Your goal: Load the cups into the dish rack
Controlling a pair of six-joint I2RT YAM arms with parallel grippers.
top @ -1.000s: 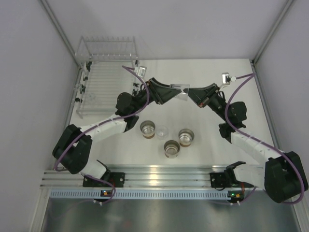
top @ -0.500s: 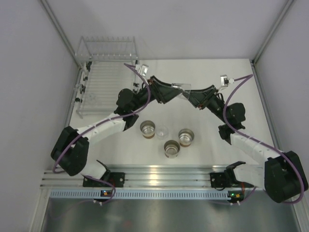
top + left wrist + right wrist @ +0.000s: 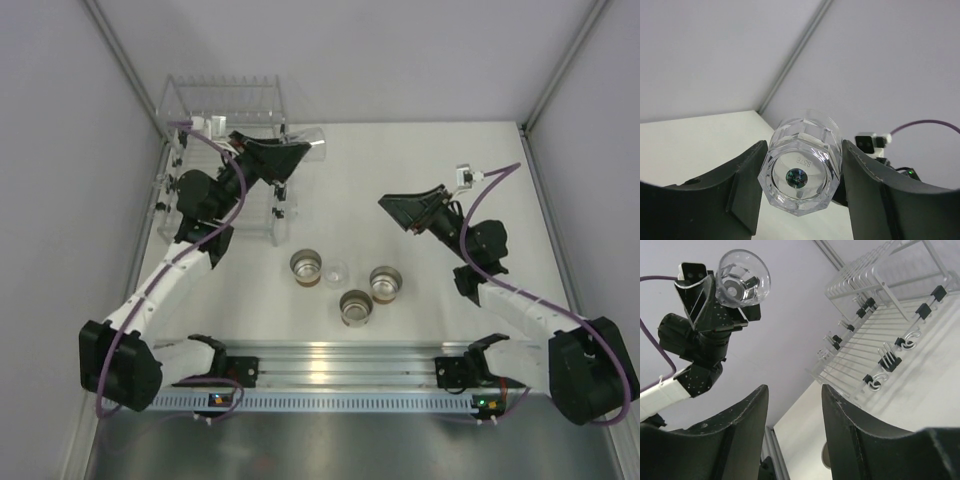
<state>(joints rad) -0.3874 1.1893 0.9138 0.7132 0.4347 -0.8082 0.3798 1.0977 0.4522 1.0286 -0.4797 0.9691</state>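
While the left tool (image 3: pixel 290 152) is clamped on a small clear faceted plastic cup (image 3: pixel 313 147), the overhead view puts that cup on its side, in the air, just past the right edge of the large transparent tined dish rack (image 3: pixel 215 175), by its raised end frame. The left wrist view adds what overhead can't: both fingers (image 3: pixel 742 187) pressed on the cup's sides, faceted base toward the camera, moulded digits on it. The right wrist view gets the same cup mouth-on, open end facing the right arm, with the rack off to one side. The right tool (image 3: pixel 392 205) is partly open with nothing in it, off the tabletop (image 3: pixel 400 150) and well apart from the left one. Only overhead shows the rest: three cream cups with brown band and shiny silvery inside (image 3: pixel 306 267) plus one more clear cup (image 3: pixel 337 270), all upright on the tabletop, the clear one just beside the leftmost cream one.
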